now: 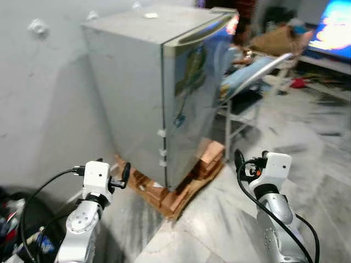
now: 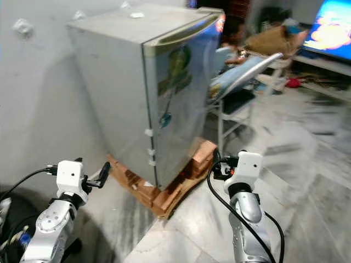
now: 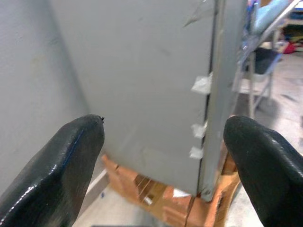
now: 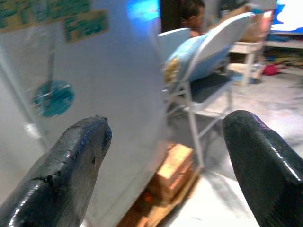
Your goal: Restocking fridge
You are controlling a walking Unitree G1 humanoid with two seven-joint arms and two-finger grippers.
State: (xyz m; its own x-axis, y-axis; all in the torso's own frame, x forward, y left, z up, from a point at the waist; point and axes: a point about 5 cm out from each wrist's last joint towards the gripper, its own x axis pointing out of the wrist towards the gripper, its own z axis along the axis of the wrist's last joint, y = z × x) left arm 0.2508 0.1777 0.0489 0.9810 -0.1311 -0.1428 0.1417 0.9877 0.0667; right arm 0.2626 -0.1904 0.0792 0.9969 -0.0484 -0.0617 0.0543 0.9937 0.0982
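In front of the robot: small grey fridge (image 1: 164, 93), door shut, sitting on a stack of wood and cardboard (image 1: 181, 186) against the wall (image 1: 38, 109). It's seen corner-on, grey side panel toward the left arm, door face with stickers toward the right. A folding chair (image 1: 247, 87) stands just beside the door side; clutter and a lit screen (image 1: 334, 27) sit further back. A person is partly visible behind the chair.

Left gripper (image 1: 125, 175) is raised near the fridge's lower side panel, not touching. Its wrist view shows both fingers (image 3: 61, 175) spread wide with nothing between them. Right gripper (image 1: 239, 164) is up near the door's lower corner, also apart from it, fingers (image 4: 71, 175) wide and empty.

No stock in either gripper, so my read is the step in hand is the approach and door opening.

To do it well:
- Square up to the door face first; the current angle favours the side panel.
- The long handle (image 1: 200, 33) runs along the door's top edge, so reach high, not at the base.
- Mind the chair; door swing may hit it.
- Pull gently, since that base looks unstable.
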